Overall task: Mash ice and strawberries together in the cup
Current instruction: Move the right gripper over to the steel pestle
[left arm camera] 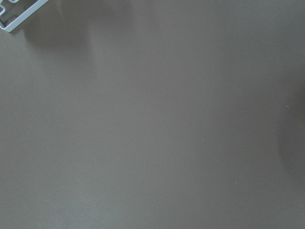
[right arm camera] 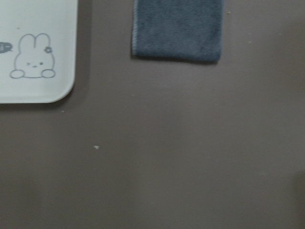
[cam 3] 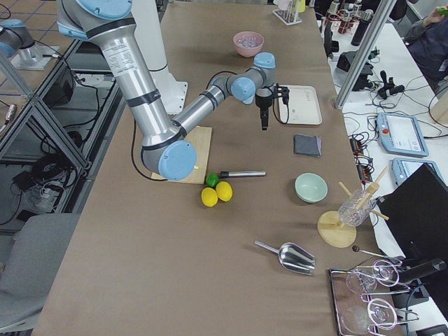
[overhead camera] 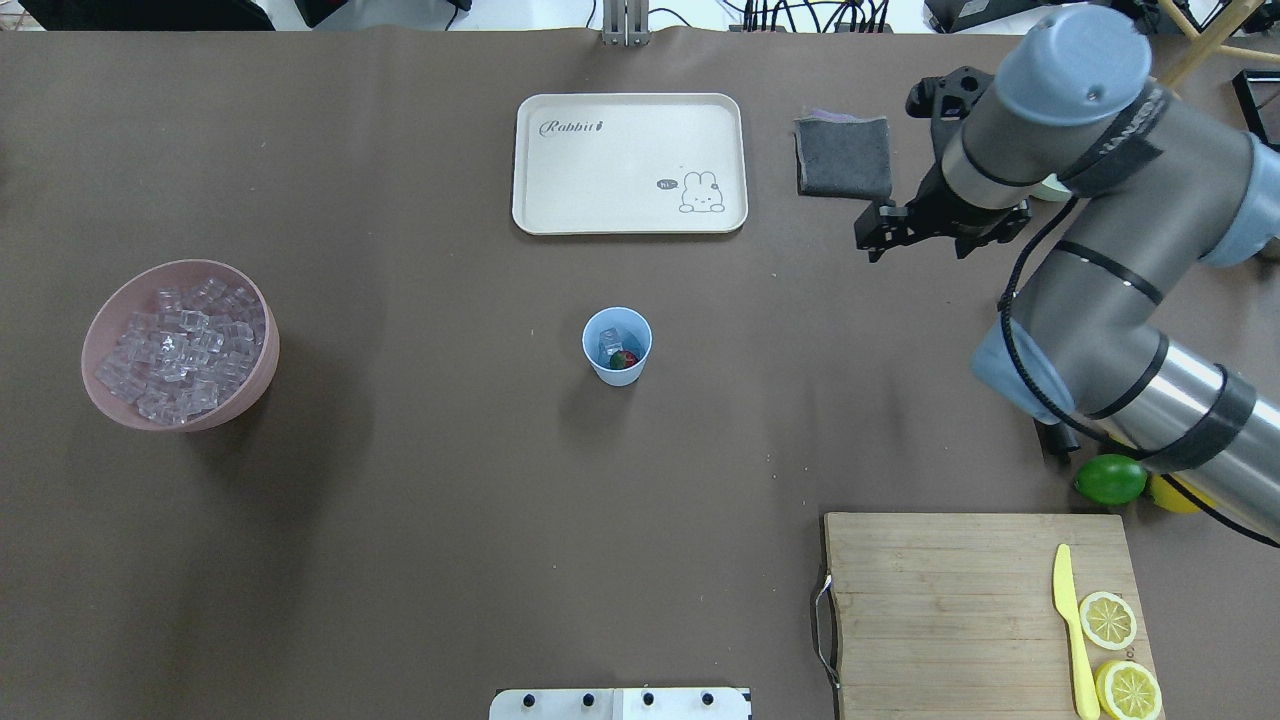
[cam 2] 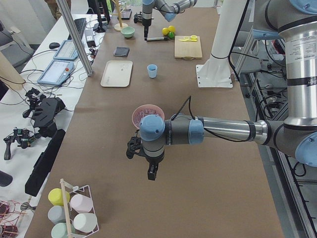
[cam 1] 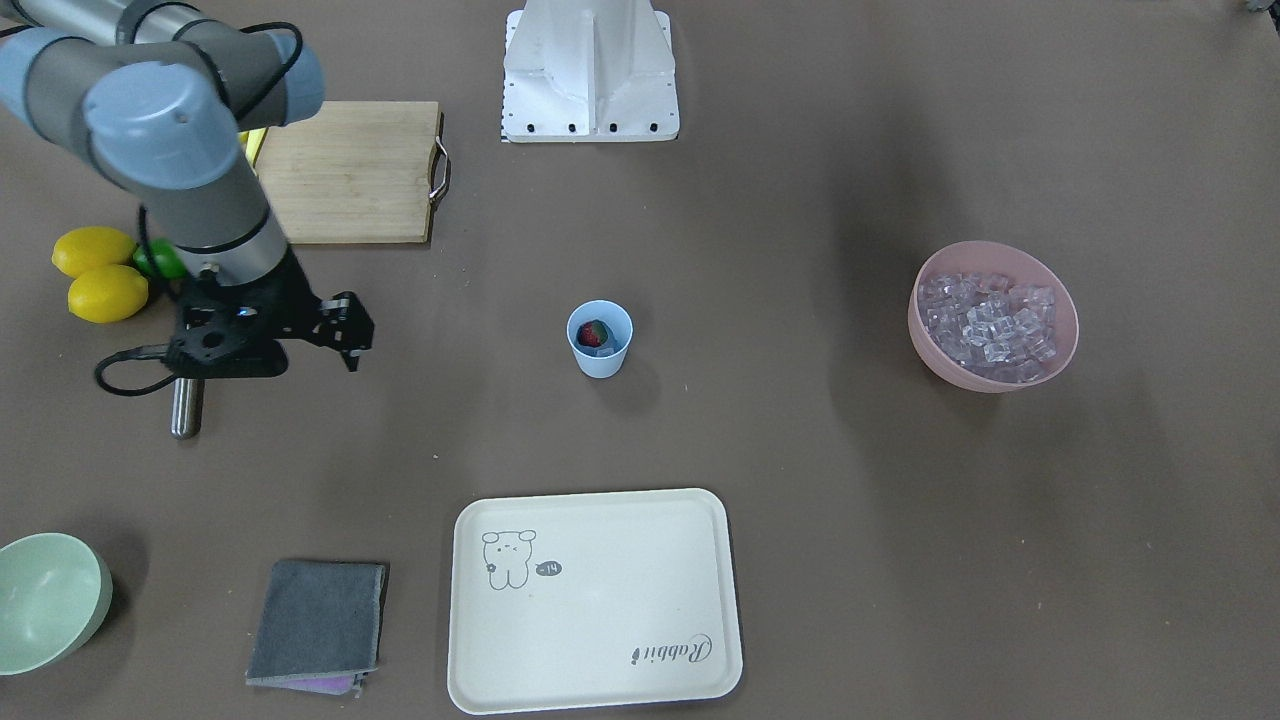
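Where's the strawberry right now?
The strawberry lies inside the light-blue cup at mid-table in the overhead view, between the cream tray and the robot's base.

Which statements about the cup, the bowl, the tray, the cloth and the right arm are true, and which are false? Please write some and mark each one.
1. The small light-blue plastic cup holds a red strawberry. True.
2. The large pink bowl is empty. False: it is full of clear ice cubes.
3. The cup stands on the cream rectangular tray with the rabbit drawing. False: the cup stands on the table, apart from the tray.
4. The folded grey cloth lies beside the tray, not on it. True.
5. The right end effector grips the metal rod. False: the rod lies on the table near the lemons.
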